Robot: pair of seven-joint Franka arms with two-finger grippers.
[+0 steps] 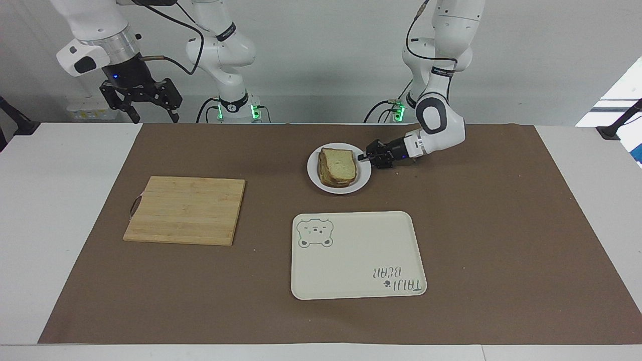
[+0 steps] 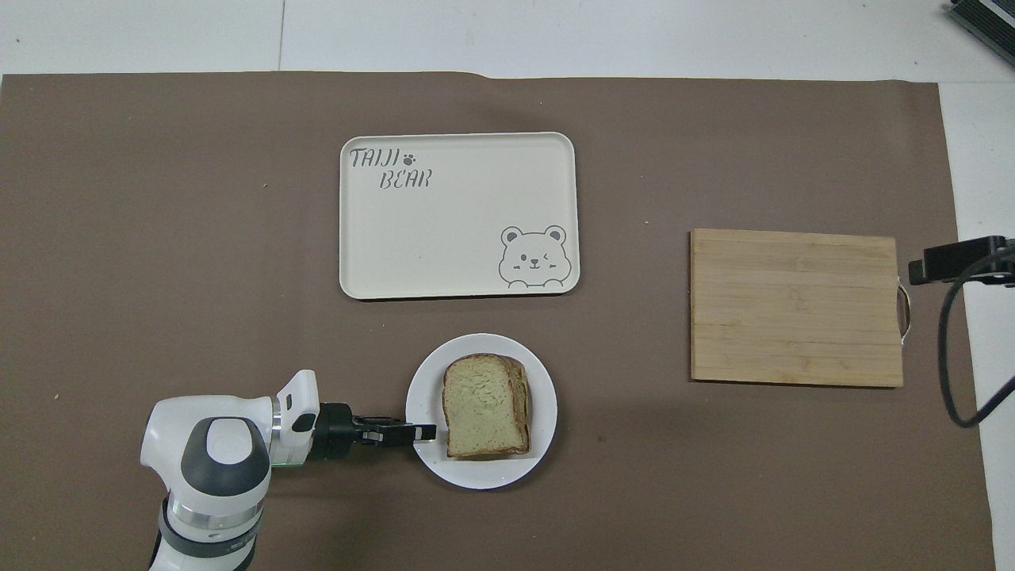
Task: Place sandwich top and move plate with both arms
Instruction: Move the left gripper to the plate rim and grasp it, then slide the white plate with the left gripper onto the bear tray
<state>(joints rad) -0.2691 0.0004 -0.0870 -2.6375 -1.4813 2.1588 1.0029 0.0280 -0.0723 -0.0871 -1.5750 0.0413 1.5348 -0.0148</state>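
Sandwich top (image 2: 484,400) on plate (image 2: 480,473), tray (image 2: 458,230) farther out, board (image 2: 795,307) toward right arm's end

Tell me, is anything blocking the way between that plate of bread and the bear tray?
Nothing visible does. Only bare brown mat lies between the plate and the bear tray, which lies farther from the robots. The left gripper is at the plate's rim.
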